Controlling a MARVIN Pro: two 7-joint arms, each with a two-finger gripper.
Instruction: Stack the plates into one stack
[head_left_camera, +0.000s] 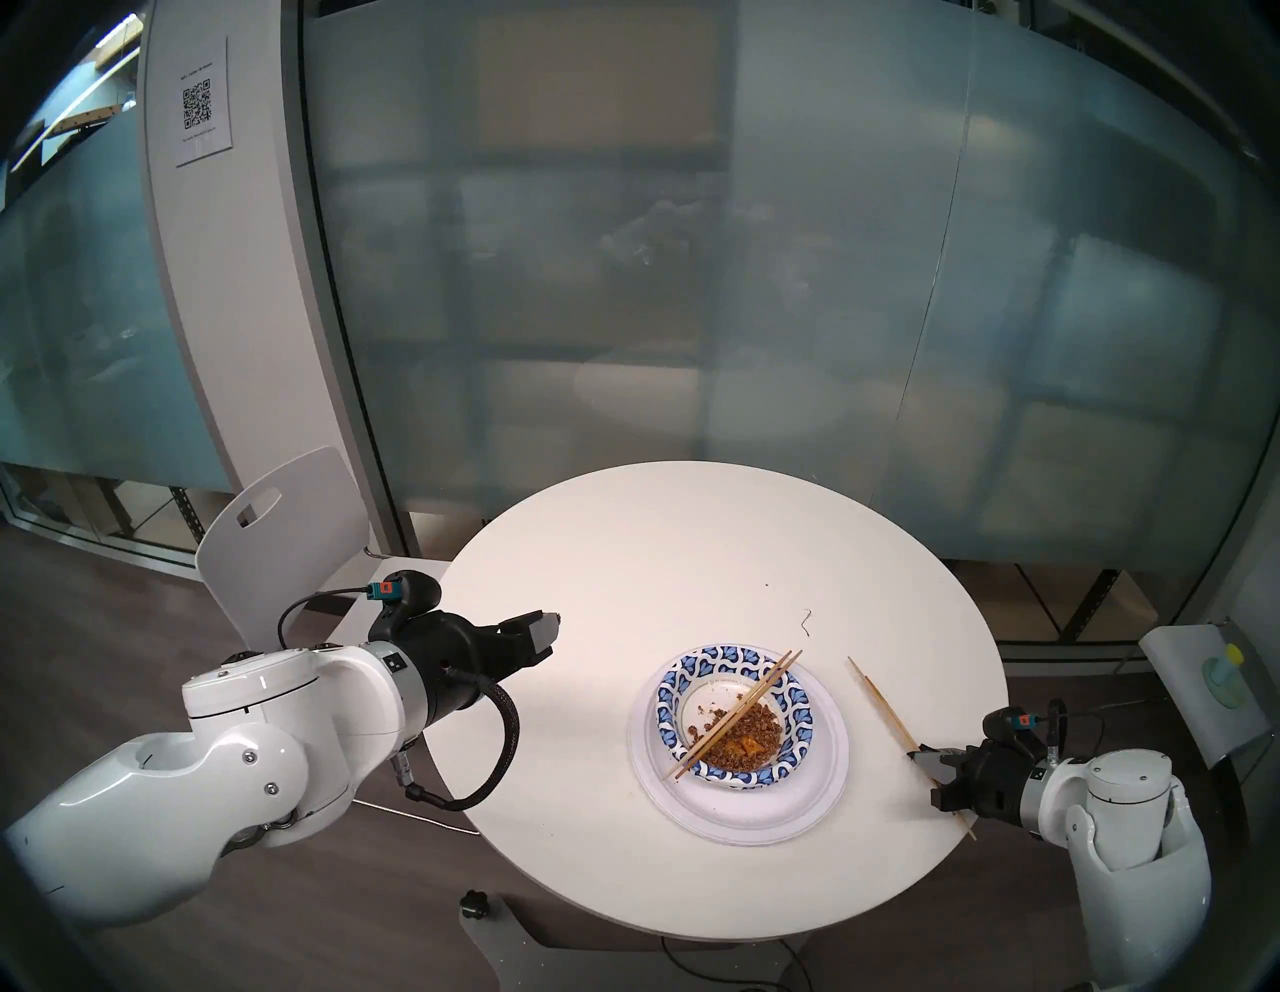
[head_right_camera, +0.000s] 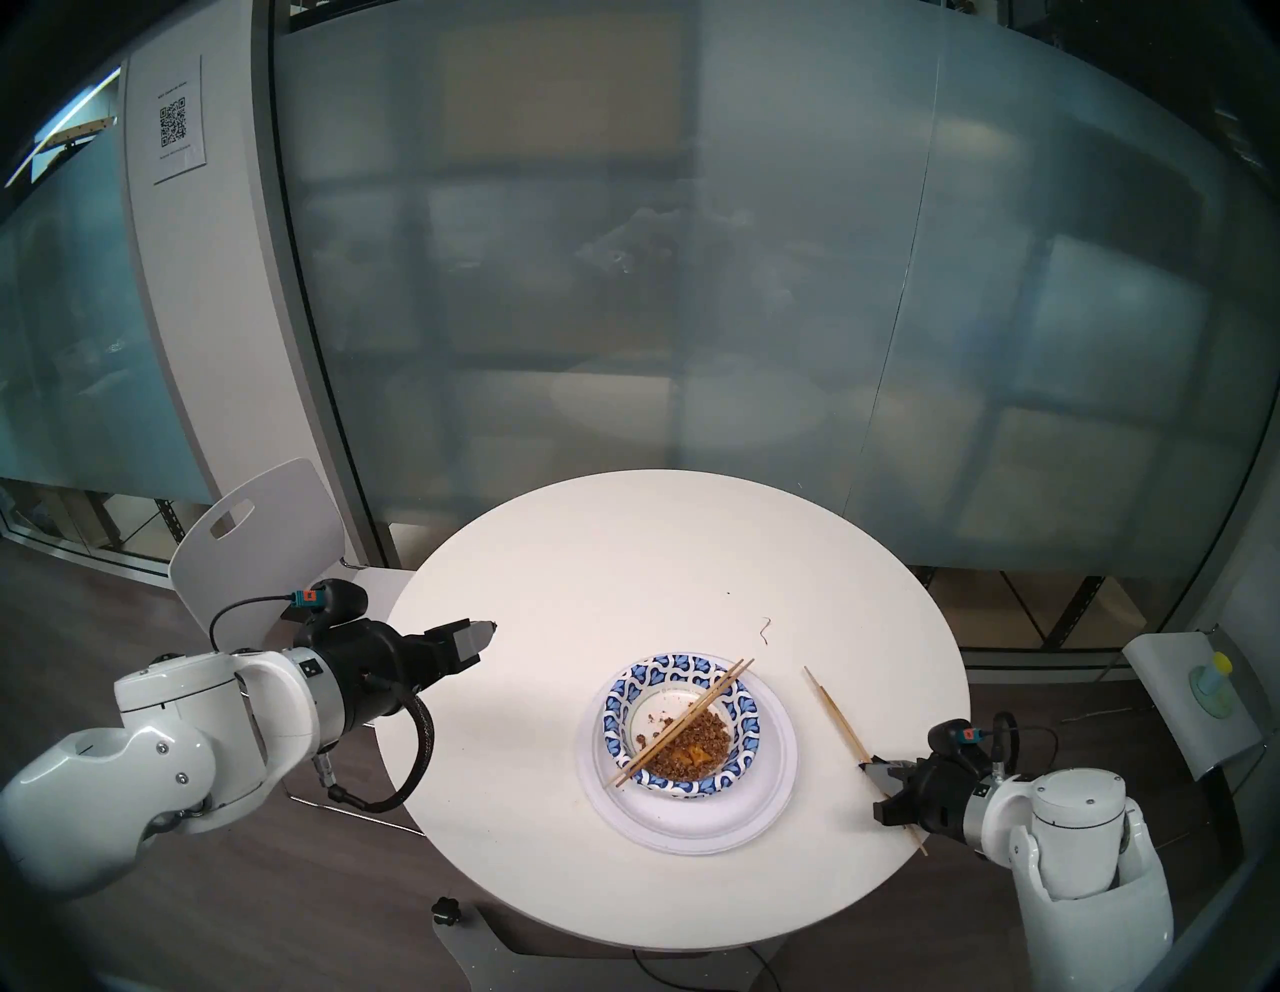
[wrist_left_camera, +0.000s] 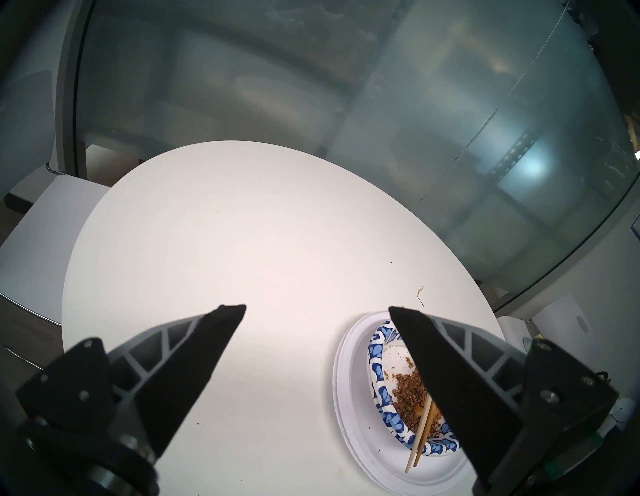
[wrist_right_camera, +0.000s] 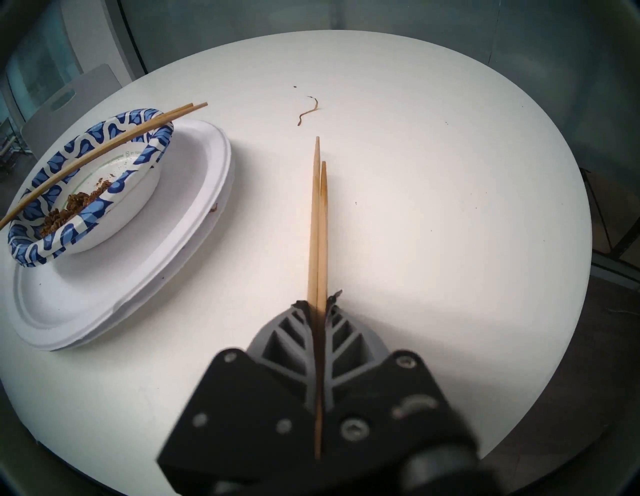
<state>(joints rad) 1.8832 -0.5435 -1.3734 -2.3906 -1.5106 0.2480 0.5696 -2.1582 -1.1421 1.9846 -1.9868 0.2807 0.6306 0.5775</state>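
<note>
Presently we list one round white table. On its near right part sits the stack: wide white plates below, a blue-patterned bowl on top, set toward the plates' far left. We count at least two white plates by their edges in the right wrist view; more we cannot tell. Brown food scraps lie in the bowl, and one chopstick pair rests across its rim.

Our right gripper is clamped on a second chopstick pair, right of the stack and apart from it, tips pointing away over the table.

Our left gripper hangs over the table's left edge, fingers spread wide, holding nothing.

A thin brown strand lies beyond the stack.
</note>
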